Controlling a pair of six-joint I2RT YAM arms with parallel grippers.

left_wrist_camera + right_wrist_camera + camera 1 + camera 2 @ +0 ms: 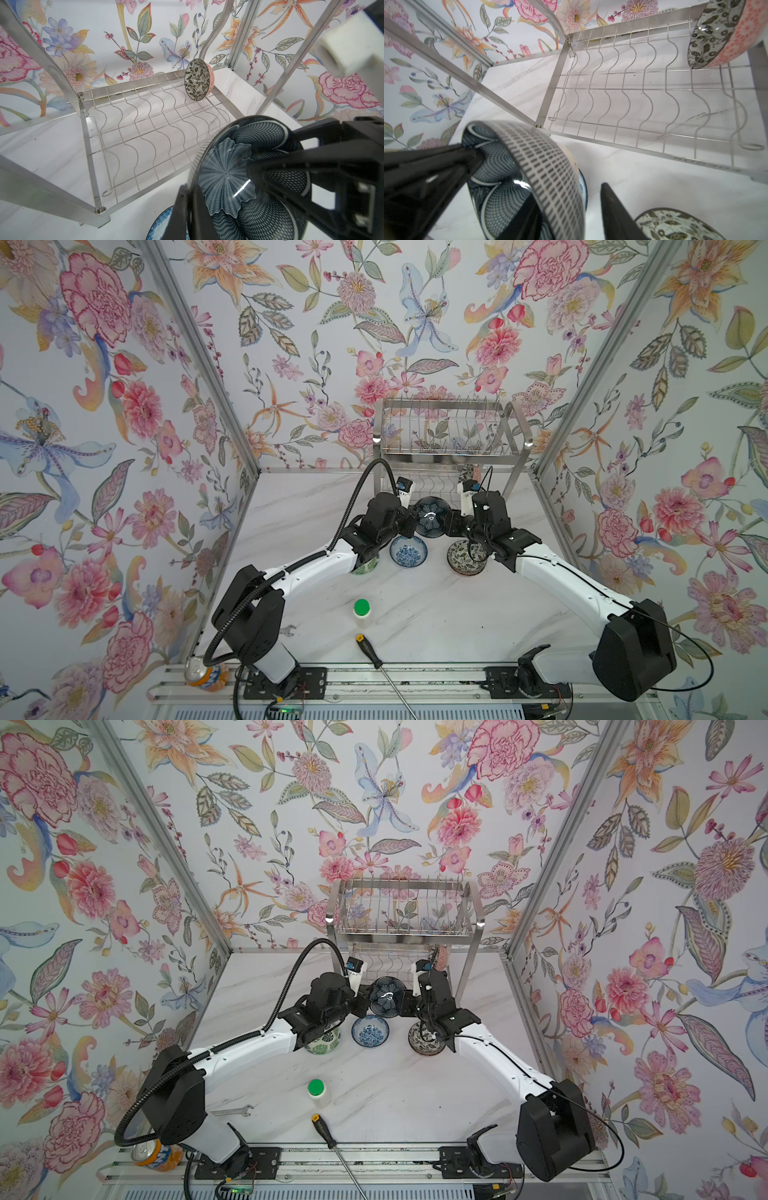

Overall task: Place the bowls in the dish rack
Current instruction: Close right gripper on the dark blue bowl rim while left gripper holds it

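Closest in, the left gripper (216, 185) is pinching the navy bowl's (259, 133) rim, one finger inside, one outside, holding it on edge. The right gripper (543, 169) is sitting opposite with jaws apart astride the same wall: one finger is touching the inside near the rim, the other is standing clear of the outside. In both top views the pair is sitting at the frame's centre, just in front of the rack (453, 427). Right below them three bowls are sitting upright in a row on the table (436, 614): a green bowl (365, 566) half under the left arm (316, 564), a blue bowl (408, 551) in the middle, a black-and-white bowl (465, 558) partly under the right arm (552, 572). Behind, a pink-sided bowl (197, 83) is standing on edge at the right end of the rack's wavy lower shelf (145, 135). Near the bottom of the frame a bottle (361, 612) is standing and a screwdriver (370, 651) is lying; a can (205, 672) is resting at lower left.
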